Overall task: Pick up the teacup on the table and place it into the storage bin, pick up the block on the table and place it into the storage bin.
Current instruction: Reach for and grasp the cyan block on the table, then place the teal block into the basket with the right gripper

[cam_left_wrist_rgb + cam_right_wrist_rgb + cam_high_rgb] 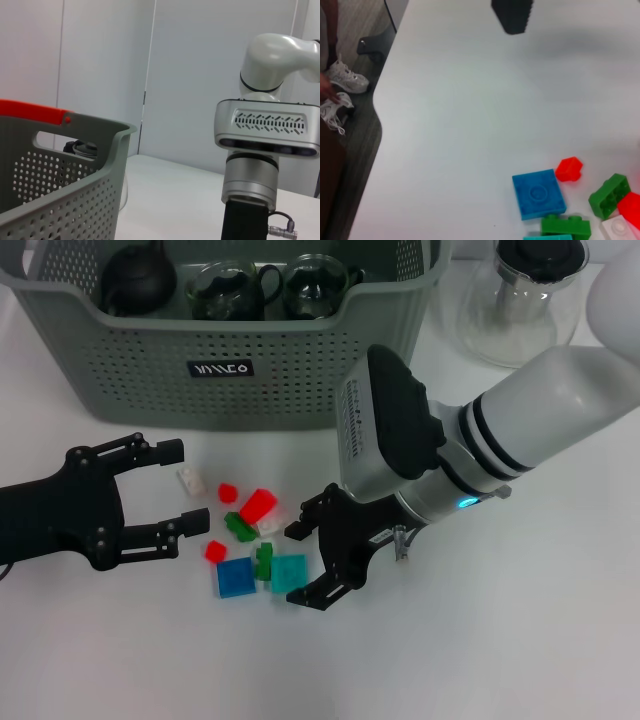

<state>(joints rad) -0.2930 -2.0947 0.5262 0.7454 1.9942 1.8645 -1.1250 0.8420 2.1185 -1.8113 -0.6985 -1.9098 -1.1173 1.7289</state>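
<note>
Both my pincers, left pincer (pixel 172 490) and right pincer (pixel 312 565), spread apart, empty, flanking the blocks (pixel 250 540) mid-desk; storage bin (pixel 150 380) behind already holds teacups.

I get bright, even overhead light on the white counter (pixel 520 640), washed out toward 5 o'clock. Soft shadows sit under the right pincer (pixel 310 565) and the storage bin (pixel 230 370). The glass teapot (pixel 525 300) shows faint glare. In my right wrist view the nearest blocks (pixel 538 193) look slightly soft.
</note>
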